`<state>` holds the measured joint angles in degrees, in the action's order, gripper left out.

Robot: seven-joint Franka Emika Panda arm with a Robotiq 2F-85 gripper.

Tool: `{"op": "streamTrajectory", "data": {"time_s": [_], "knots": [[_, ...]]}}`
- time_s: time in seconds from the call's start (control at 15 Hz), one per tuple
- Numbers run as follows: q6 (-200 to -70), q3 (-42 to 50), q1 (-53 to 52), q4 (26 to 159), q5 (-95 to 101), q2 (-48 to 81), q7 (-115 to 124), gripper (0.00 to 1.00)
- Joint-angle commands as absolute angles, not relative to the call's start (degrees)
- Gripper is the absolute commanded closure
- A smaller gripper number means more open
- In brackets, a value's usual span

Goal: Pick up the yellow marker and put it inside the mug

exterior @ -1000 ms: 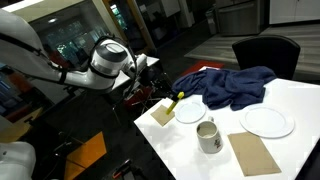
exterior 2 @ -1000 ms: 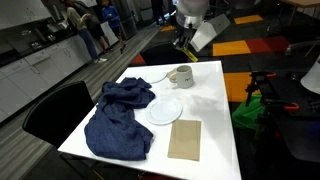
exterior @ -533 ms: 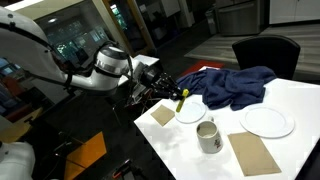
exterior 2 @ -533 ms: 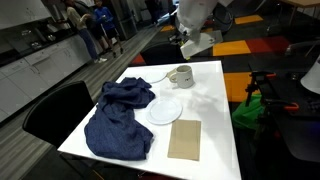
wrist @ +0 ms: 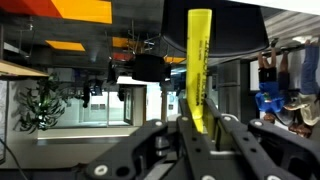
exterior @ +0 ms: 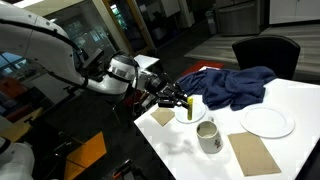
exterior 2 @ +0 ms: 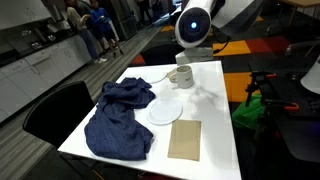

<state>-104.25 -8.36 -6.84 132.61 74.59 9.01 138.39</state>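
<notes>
My gripper [exterior: 180, 100] is shut on the yellow marker [exterior: 190, 102] and holds it in the air above the table's near corner, left of and above the mug [exterior: 208, 135]. The mug is whitish-grey with a dark marking and stands upright between two plates. In the wrist view the yellow marker [wrist: 198, 70] sticks up from between the closed fingers [wrist: 200, 128]. In an exterior view a joint of the arm shows just above the mug [exterior 2: 181, 76]; the marker is hard to make out there.
A blue cloth [exterior: 230, 85] lies bunched at the back of the white table [exterior: 300, 150]. There are white plates [exterior: 267, 121] [exterior: 190, 112] and brown napkins [exterior: 255, 153] [exterior: 163, 115]. The cloth [exterior 2: 118, 120], a plate [exterior 2: 166, 108] and a napkin [exterior 2: 185, 138] also show here.
The arm has swung over the table's corner, carrying the yellow marker closer to the mug. The objects on the table have not moved.
</notes>
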Motion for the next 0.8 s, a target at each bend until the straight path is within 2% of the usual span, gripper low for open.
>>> {"op": "streamTrajectory", "data": {"time_s": [0.0,0.73], "knots": [[-100.8,-7.5,-7.4,129.2,75.8,15.6,143.1,0.95],[-102.7,-6.5,-6.9,125.2,79.6,23.2,143.7,0.95]]}}
